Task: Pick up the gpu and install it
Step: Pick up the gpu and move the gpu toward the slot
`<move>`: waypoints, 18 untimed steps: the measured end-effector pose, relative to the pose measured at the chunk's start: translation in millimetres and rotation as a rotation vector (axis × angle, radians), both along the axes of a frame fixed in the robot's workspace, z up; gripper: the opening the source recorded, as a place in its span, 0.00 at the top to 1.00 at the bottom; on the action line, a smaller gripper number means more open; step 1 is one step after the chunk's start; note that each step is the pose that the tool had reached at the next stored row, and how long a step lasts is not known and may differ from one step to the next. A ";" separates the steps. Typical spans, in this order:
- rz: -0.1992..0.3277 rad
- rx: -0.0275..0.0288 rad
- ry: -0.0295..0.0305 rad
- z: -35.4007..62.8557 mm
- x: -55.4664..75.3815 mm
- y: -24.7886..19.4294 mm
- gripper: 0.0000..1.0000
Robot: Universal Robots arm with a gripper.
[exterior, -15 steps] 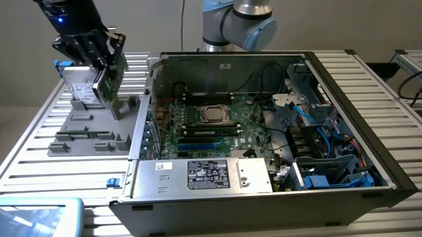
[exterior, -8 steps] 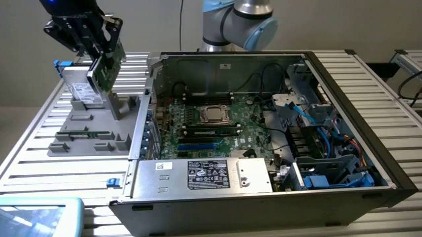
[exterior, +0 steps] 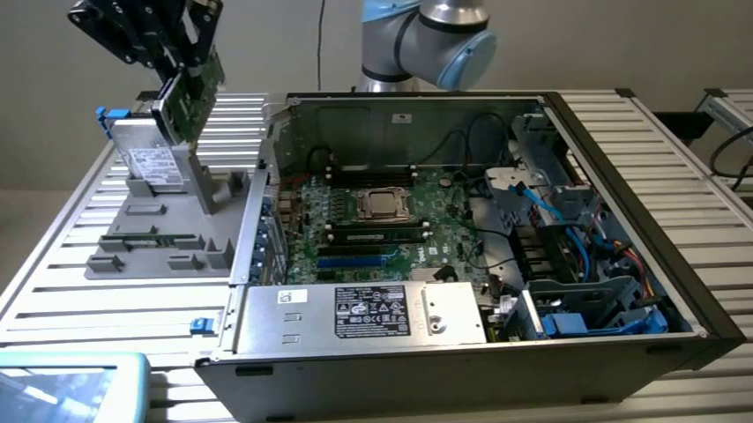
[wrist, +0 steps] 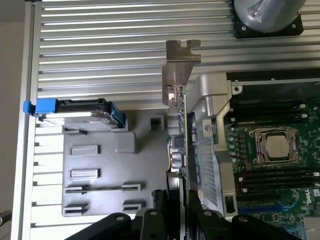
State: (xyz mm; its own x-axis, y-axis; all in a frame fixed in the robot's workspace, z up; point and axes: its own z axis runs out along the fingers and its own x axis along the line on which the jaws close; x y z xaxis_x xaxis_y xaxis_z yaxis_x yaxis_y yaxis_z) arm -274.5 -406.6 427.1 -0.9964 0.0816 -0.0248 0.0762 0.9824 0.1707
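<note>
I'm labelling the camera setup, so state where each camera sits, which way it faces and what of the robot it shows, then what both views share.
Exterior view: high off the arm, looking down on the open case and tray on the slatted table; shows the arm and the gripper holding the gpu above the tray.
Wrist view: on the wrist, looking down past the gripper along the gpu's edge to the tray; the arm's base shows beyond.
Shared: gpu, tray, drive, cpu socket.

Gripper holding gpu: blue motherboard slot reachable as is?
Probably yes: the gripper holds the gpu clear above the grey tray, the case side is open, and no cable seems to cross the blue motherboard slot.
</note>
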 end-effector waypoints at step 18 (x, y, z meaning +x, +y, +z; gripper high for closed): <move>0.000 0.0003 0.0336 6.4 67.6 -5.1 0.71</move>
